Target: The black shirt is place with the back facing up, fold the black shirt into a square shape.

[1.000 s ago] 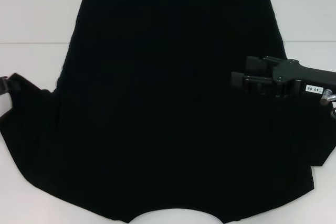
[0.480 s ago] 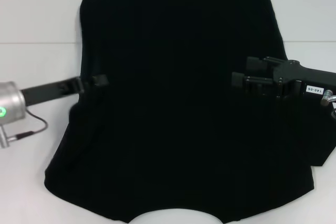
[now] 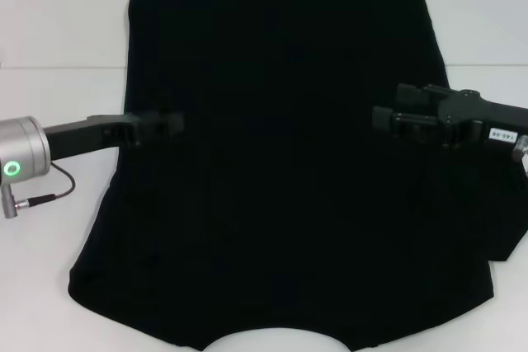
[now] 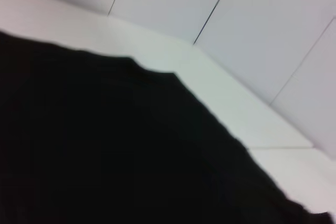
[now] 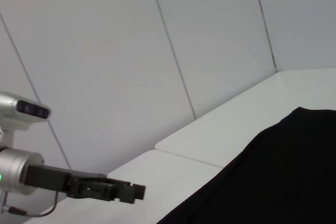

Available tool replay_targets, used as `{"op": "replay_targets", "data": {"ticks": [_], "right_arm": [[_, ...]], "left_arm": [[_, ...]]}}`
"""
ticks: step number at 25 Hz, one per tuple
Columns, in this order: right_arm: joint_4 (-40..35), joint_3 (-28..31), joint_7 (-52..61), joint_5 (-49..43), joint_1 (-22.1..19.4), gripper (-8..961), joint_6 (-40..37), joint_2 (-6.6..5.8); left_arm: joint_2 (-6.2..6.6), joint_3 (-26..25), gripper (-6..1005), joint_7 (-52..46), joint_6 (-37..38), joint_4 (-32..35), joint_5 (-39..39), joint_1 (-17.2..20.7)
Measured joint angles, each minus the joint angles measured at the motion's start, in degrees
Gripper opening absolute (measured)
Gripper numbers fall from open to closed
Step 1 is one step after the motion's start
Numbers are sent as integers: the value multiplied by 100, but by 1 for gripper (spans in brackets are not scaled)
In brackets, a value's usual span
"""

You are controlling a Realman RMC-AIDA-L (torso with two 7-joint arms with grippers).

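Now, the large black soft-fabric T-shirt (image 3: 280,162) lies spread flat across the middle of the white bench (image 3: 49,22), its left side already folded inward. Your left pincer (image 3: 169,124) hovers over that fold line and your right pincer (image 3: 386,119) over the shirt's right part; the right is fully open, but I cannot tell whether the left is released or clenched. Take the right sleeve edge low and carry it inward evenly, so both folded sides run parallel.
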Motion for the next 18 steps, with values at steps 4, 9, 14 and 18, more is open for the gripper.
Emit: {"op": "replay_targets", "data": {"ticks": [4,9,14,18], "right_arm": [[-63,16,884,-43,11,891,219,-196],[-73,-90,2620,-542,13,891,198,-743],[11,-82,4240,-1503,-58,891,37,-1208],[15,-65,4980,-1924,-239,890,-201,-1358]], "left_arm": [[16,37,497,311,675,-10,-96,-12],[-78,265,697,1751,1759,-162,-143,-42],[-227,852,903,2817,2099,-218,-145,-6],[-261,1257,949,2899,1897,-192,-104,3]]}}
